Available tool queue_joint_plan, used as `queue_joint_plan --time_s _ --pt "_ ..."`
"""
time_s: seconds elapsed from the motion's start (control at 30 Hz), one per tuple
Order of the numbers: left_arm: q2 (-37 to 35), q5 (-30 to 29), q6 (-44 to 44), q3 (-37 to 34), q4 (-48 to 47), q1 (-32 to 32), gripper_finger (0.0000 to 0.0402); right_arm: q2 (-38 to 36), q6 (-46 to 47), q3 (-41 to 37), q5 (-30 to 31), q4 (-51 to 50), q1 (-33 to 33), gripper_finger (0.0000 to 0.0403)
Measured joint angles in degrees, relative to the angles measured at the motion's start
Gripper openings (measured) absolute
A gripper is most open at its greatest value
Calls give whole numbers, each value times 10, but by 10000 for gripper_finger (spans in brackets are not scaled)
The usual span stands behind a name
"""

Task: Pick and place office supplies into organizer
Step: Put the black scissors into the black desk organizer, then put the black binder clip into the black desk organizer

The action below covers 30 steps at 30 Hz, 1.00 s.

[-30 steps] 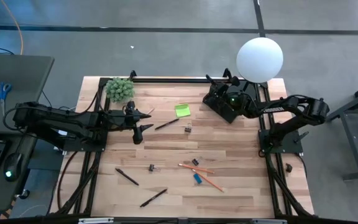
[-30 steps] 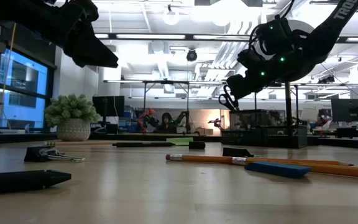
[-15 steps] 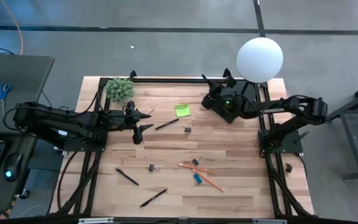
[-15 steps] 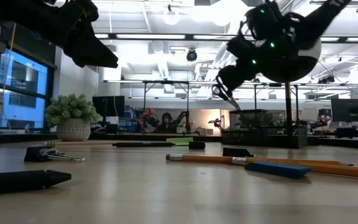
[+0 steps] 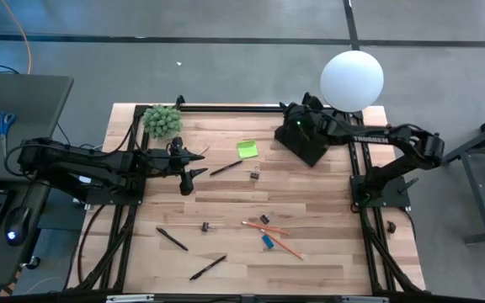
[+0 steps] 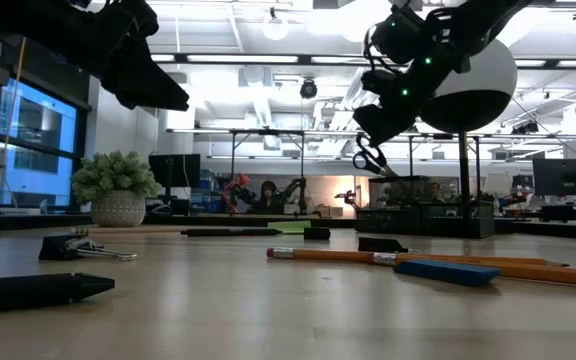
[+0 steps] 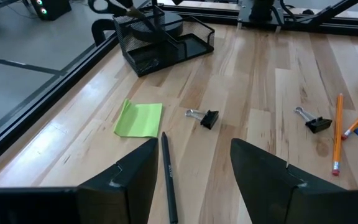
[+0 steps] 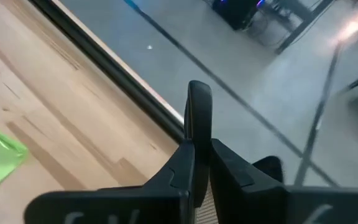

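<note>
Pinching the black-handled scissors (image 6: 372, 158) above the organizer (image 5: 307, 145) at upper right of the high view, the right gripper (image 5: 297, 124) risks them snagging the rim and tipping out; the left gripper (image 5: 194, 162) waits spread at centre-left.

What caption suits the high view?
Right gripper lowers black-handled scissors over the organizer; left gripper waits open.

- High view looks straight down over the whole table (image 5: 226, 194).
- Low view sits at tabletop level, facing the room.
- Both wrist views look close along the tabletop; both show the green sticky-note pad (image 7: 139, 118).
</note>
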Motion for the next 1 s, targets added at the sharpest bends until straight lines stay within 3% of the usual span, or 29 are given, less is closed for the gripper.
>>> queue_joint_plan --time_s 0.13,0.5,0.77,0.9,1.0 --pt "0 0 0 0 0 0 189 0 11 -12 -12 2 -14 32" --pt "0 0 0 0 0 0 189 0 14 -23 13 12 -17 115" --pt "0 0 0 0 0 0 189 0 4 -23 10 43 20 125" --pt "0 0 0 0 -3 0 189 0 -2 -11 -35 43 55 125" --pt "0 0 0 0 -4 0 189 0 10 -6 -120 43 82 125"
